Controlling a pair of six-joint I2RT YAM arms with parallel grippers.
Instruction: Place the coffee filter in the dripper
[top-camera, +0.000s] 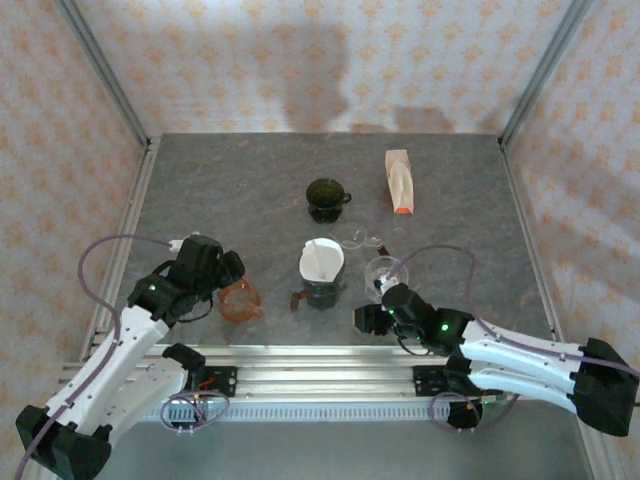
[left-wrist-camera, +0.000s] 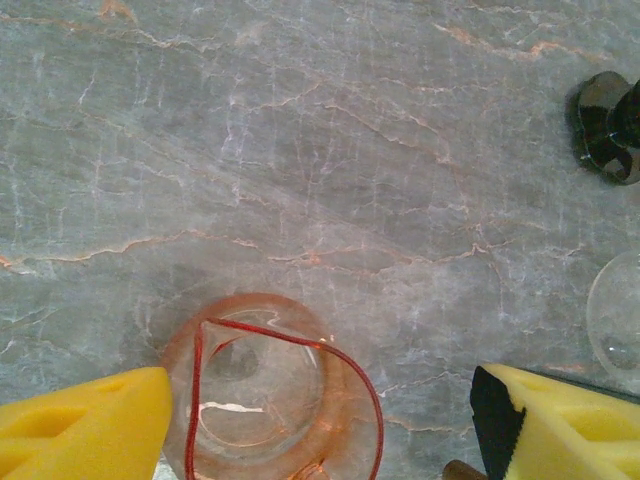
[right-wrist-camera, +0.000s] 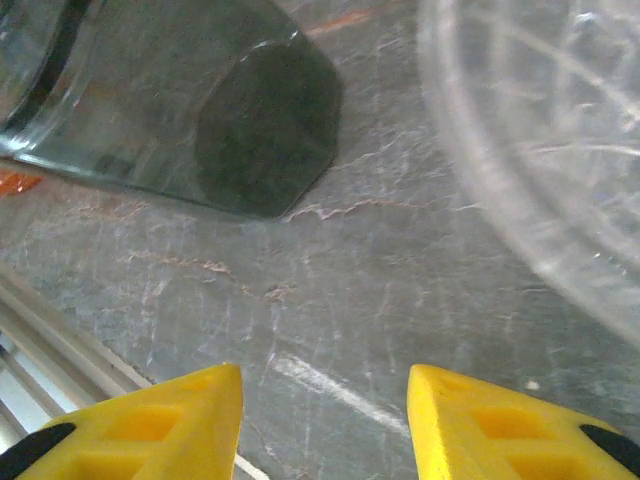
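Observation:
A white paper coffee filter stands in the mouth of a dark glass dripper at the table's middle. My left gripper is to its left, open, with an orange glass pitcher standing between its yellow fingers. In the left wrist view the pitcher sits close to the left finger, and the left gripper holds nothing. My right gripper is open just right of the dripper, low over bare table. The right wrist view has the right gripper with only stone between its fingers, and the dripper's dark glass is ahead.
A clear glass dripper stands right of the dark one and looms at the right gripper's front right. A second dark green cup and a paper filter packet lie farther back. The aluminium rail borders the near edge.

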